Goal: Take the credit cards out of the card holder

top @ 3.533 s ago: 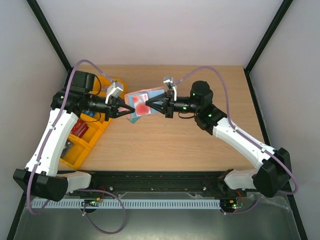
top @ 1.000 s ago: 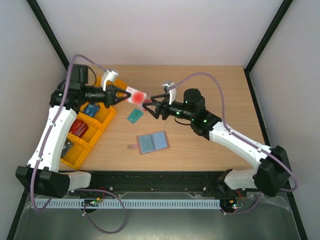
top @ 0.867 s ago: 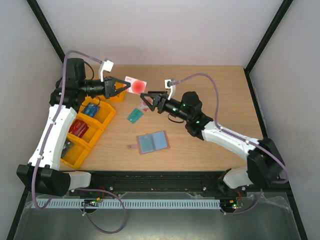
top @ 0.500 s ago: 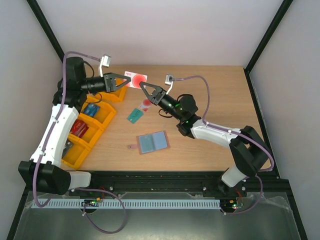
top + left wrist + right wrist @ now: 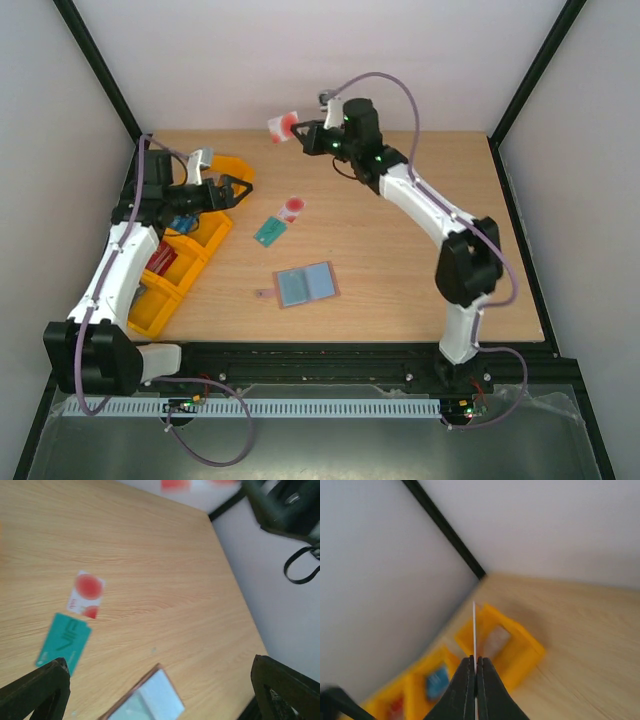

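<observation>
The card holder (image 5: 305, 284) lies open on the table, grey-blue inside up, also in the left wrist view (image 5: 150, 702). A teal credit card (image 5: 268, 232) (image 5: 64, 641) and a pale one with red marks (image 5: 292, 208) (image 5: 86, 594) lie flat beyond it. My right gripper (image 5: 303, 133) is raised at the back of the table, shut on another pale card with a red mark (image 5: 283, 125). That card shows edge-on (image 5: 474, 625) between the shut jaws (image 5: 475, 662). My left gripper (image 5: 232, 190) (image 5: 159, 662) hangs open and empty by the orange bins, left of the cards.
Orange plastic bins (image 5: 170, 265) (image 5: 510, 645) with small items line the table's left edge under my left arm. Black frame posts (image 5: 100, 70) and pale walls close the back and sides. My right arm (image 5: 430, 205) stretches across the table's right half.
The left gripper held the pale card aloft, then opened and drew back toward the bins. The right gripper closed on that card and swung it to the back of the table.
</observation>
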Controlling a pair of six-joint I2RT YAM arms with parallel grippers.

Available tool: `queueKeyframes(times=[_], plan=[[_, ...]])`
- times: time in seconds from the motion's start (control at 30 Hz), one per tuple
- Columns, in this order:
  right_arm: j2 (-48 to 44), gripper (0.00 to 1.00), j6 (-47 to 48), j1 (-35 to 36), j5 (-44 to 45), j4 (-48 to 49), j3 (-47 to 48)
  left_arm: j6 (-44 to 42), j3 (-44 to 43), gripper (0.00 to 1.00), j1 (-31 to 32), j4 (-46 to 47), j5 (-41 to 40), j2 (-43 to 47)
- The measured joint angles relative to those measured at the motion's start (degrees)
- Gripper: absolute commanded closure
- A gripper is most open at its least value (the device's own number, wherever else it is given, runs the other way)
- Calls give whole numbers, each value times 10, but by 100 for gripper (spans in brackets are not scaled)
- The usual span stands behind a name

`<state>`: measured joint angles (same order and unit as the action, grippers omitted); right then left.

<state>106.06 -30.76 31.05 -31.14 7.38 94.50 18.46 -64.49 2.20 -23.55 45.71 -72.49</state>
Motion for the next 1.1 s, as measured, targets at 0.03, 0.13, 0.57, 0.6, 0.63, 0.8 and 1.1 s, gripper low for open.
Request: queueKeyframes(times=[0.03,0.13,0.57,0.6,0.63,0.8,1.1], plan=[[29,98,42,-4,-8,-58,40,-6,8,1,-10,0,-12,4],[115,98,161,-7,-40,-230,125,-11,43,1,-34,3,-25,17],[333,98,366,-6,-79,-559,300,-13,84,1,-52,21,-18,14],[333,98,369,-7,-79,-561,307,-13,84,1,-53,22,-18,13],[333,98,371,-9,-80,-562,313,-13,84,1,-54,23,-17,12],[340,98,372,-22,-96,-559,323,-13,84,1,-56,27,-16,8],[386,98,357,-34,-136,-544,344,-13,87,1,-60,31,-11,6]])
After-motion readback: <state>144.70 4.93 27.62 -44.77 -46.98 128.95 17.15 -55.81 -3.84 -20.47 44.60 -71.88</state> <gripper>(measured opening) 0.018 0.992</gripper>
